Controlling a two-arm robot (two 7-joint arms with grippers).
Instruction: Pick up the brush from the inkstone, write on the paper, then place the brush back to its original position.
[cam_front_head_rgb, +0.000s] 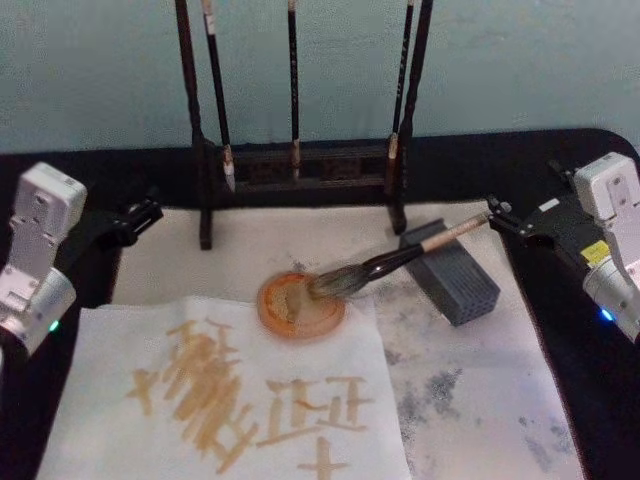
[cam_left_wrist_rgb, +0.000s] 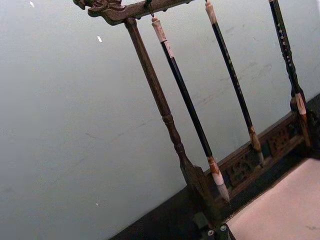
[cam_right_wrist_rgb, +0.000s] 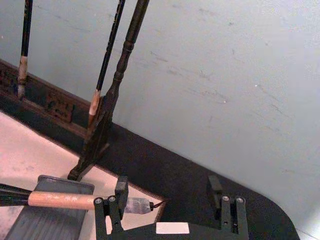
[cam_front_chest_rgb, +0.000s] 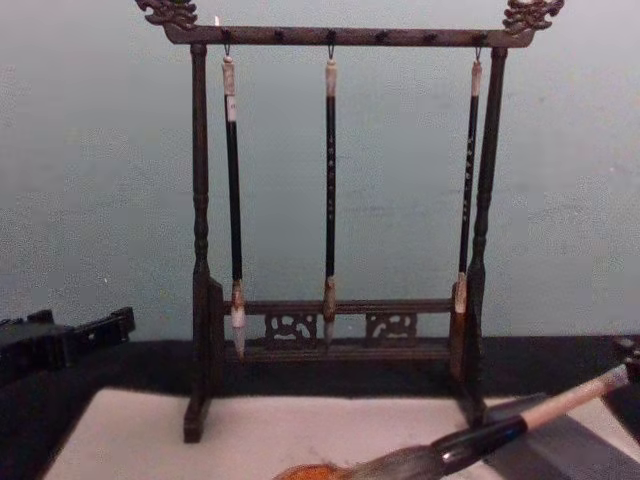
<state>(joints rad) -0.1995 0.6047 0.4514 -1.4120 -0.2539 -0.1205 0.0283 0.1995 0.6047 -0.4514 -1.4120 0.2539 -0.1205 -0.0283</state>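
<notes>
Our big beige-handled brush (cam_front_head_rgb: 370, 268) lies with hairs on the round orange inkstone (cam_front_head_rgb: 285, 316), handle on the grey block (cam_front_head_rgb: 458, 282). Our right tool (cam_front_head_rgb: 498, 216) is wide open around the handle's end; bumping it could roll the brush onto the white paper (cam_front_head_rgb: 335, 350). Our left tool (cam_front_head_rgb: 145, 212) rests open at the left.

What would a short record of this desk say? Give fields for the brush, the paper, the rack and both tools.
brush: lies tilted, tuft on the inkstone, handle across the block
paper: flat at the front left, tan strokes on it
rack: upright at the back, three thin brushes hanging
right tool: open at the end of the brush handle, not gripping
left tool: at the far left, apart from the brush
</notes>
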